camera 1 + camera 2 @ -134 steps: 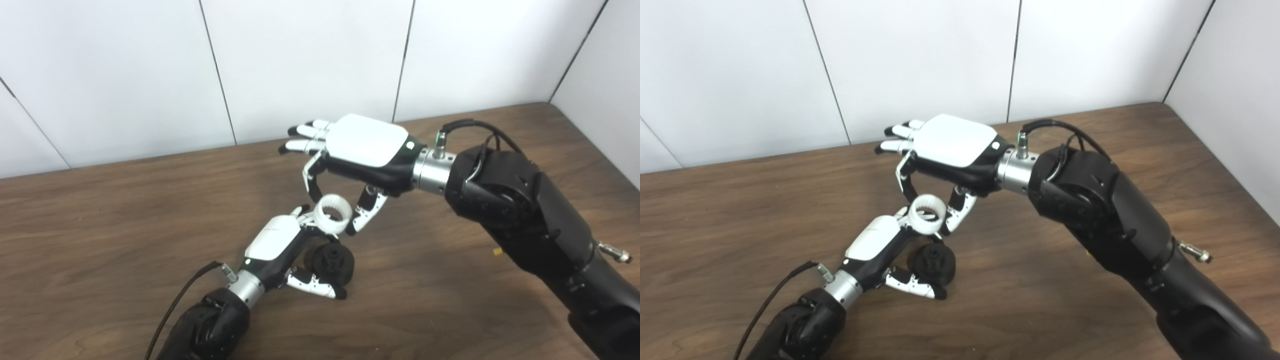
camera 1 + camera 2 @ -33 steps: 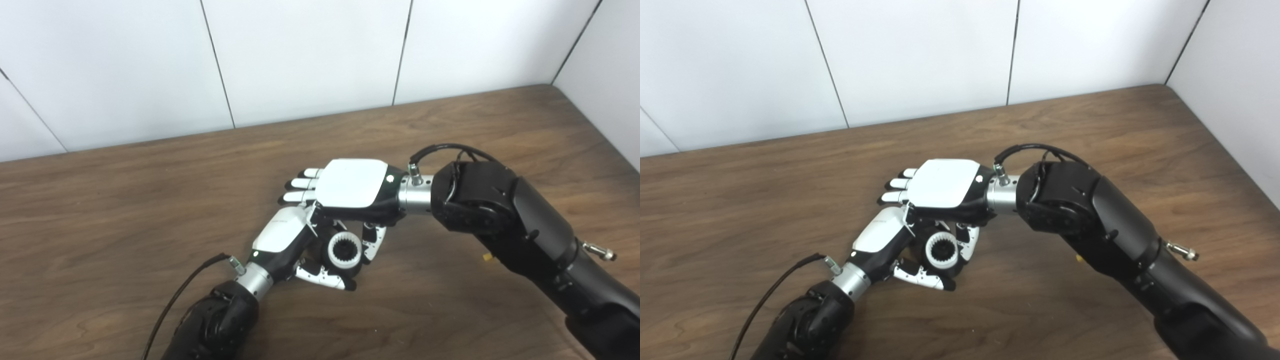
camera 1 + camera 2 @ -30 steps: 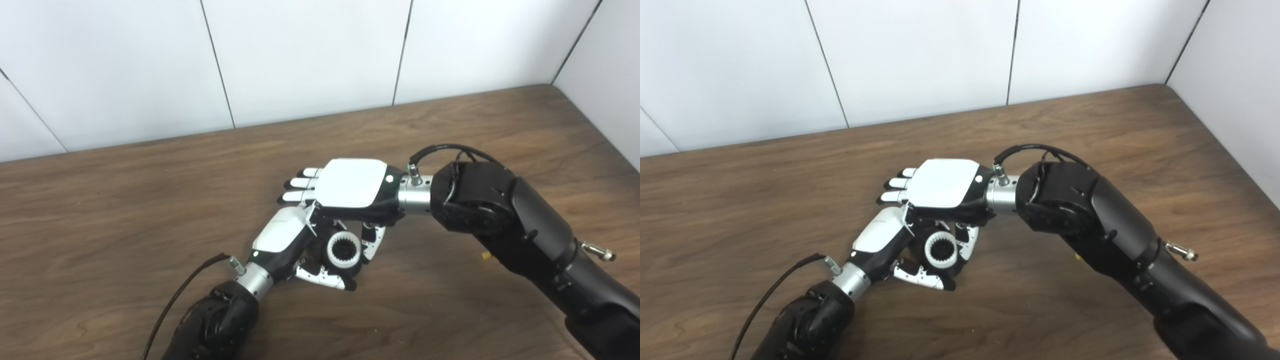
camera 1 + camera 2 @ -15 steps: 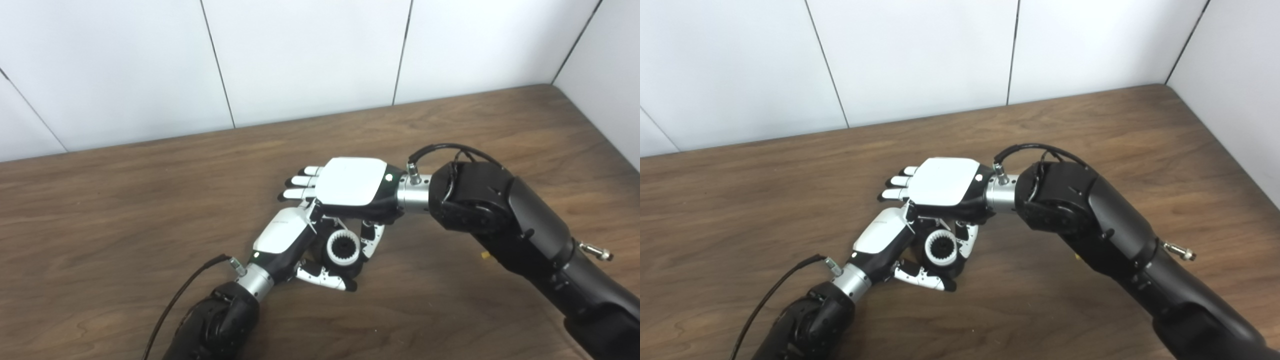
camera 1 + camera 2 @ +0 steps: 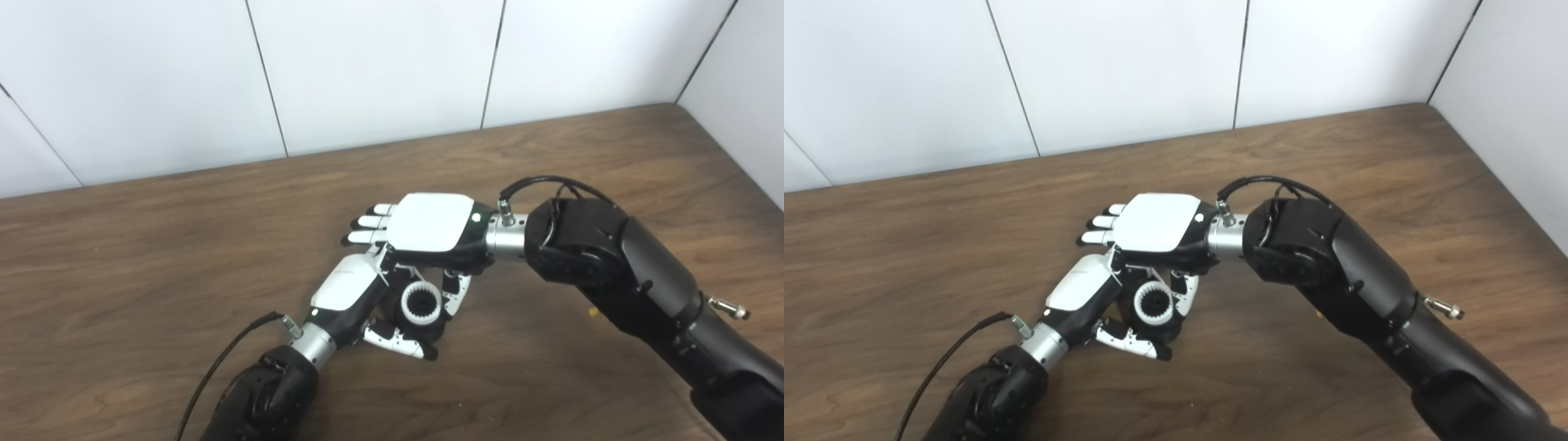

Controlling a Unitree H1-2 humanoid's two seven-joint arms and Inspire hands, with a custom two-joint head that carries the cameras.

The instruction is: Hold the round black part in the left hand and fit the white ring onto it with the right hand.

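The round black part (image 5: pixel 435 326) sits low over the table in my left hand (image 5: pixel 348 295), whose fingers and thumb (image 5: pixel 399 343) wrap round it. The white ring (image 5: pixel 421 304), toothed on the inside, lies on top of the black part with the part's dark hub showing through its hole. My right hand (image 5: pixel 430 228) hovers palm down over it. Its thumb (image 5: pixel 454 294) and a bent finger pinch the ring's sides. The ring (image 5: pixel 1153 305) shows the same in the right eye view. How deep the ring sits is hidden.
The brown wooden table (image 5: pixel 153 257) ends at white wall panels behind and at the right. A cable (image 5: pixel 220 361) trails from my left wrist. A tiny yellow speck (image 5: pixel 592 312) lies by my right forearm.
Since 4.5 s ago the camera tilted down, and my right hand lowered the ring from above the left hand onto the black part. Over the last second both hands barely shifted.
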